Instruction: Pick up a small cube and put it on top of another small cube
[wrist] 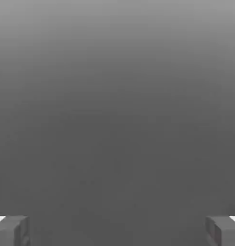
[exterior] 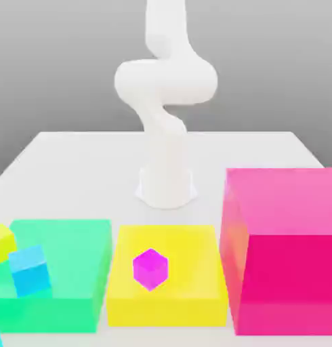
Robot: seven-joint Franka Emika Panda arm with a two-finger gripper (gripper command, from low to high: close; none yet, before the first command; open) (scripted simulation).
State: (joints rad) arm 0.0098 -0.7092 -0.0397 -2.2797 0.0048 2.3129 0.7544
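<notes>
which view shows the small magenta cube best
The exterior view: the magenta cube sits in plain sight on the yellow block. The hand view looks at grey background, with the open gripper at its edge.

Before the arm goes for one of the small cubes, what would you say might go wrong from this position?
1. The small blue cube sits tilted on the green block, touching the small yellow cube; a grasp could nudge both.
2. The small magenta cube stands corner-on atop the yellow block, so the jaws might close across its corners and slip.
3. The tall pink block stands right beside the yellow block, so a low approach from that side may hit it.
</notes>
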